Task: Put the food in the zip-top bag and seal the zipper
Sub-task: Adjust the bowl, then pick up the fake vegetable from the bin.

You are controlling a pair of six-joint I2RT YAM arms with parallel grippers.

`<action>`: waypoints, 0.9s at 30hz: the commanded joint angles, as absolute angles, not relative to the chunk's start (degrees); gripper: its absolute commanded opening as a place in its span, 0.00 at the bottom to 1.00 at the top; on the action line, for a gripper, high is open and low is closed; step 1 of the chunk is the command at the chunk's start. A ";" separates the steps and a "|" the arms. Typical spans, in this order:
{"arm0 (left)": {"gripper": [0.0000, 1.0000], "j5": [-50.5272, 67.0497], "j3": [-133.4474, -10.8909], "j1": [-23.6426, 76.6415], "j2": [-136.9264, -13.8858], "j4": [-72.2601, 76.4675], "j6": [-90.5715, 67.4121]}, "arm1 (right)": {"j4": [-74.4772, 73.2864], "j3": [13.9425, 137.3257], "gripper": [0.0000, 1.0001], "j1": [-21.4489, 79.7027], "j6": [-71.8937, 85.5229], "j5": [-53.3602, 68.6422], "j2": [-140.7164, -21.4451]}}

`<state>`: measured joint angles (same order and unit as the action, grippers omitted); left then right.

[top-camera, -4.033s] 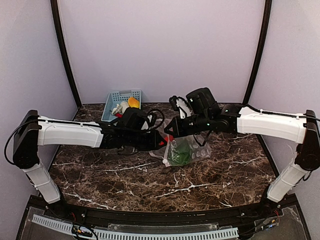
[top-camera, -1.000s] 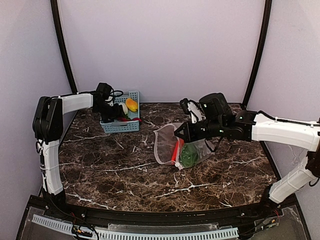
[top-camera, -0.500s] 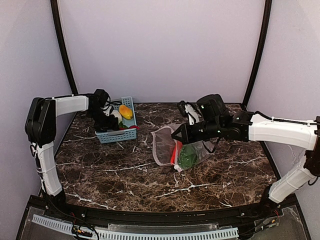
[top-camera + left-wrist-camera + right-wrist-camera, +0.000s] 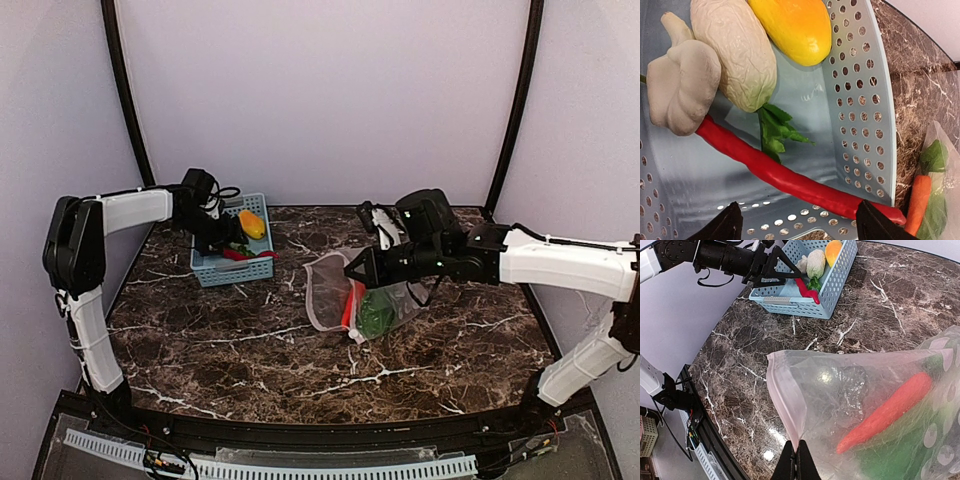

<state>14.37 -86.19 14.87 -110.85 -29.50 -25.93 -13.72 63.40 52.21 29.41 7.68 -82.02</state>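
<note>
Over basket (image 4: 860,75) — outstretched left tool (image 4: 799,225) spread; right tool (image 4: 796,460) pinches bag (image 4: 850,390).

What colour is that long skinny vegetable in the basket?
The long vegetable is bright red; the left wrist view shows it best.

Dark brown marble-pattern tabletop (image 4: 300,350), white veins, glossy, light glare on surface. Plain pale lilac wall panels (image 4: 320,100) behind and flanking tabletop. Black curved upright (image 4: 127,110) at tabletop's rear left corner; matching black upright (image 4: 516,110) at rear right. Black rail (image 4: 320,432) along tabletop's near edge.
</note>
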 commanded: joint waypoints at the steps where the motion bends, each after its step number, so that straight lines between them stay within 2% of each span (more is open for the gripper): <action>1: 0.81 14.24 -83.24 15.36 -108.45 -23.95 -35.75 | -11.95 62.25 0.00 52.73 29.10 6.56 -80.00; 10: 0.83 13.21 -79.37 15.41 -109.50 -17.61 -43.29 | -11.31 61.00 0.00 52.70 29.60 6.08 -79.32; 19: 0.76 12.58 -80.03 15.38 -114.24 -16.12 -43.86 | -11.15 61.44 0.00 52.70 29.70 6.50 -79.69; 27: 0.73 11.71 -82.53 15.38 -117.89 -18.71 -40.31 | -11.07 62.17 0.00 52.71 29.71 7.46 -80.97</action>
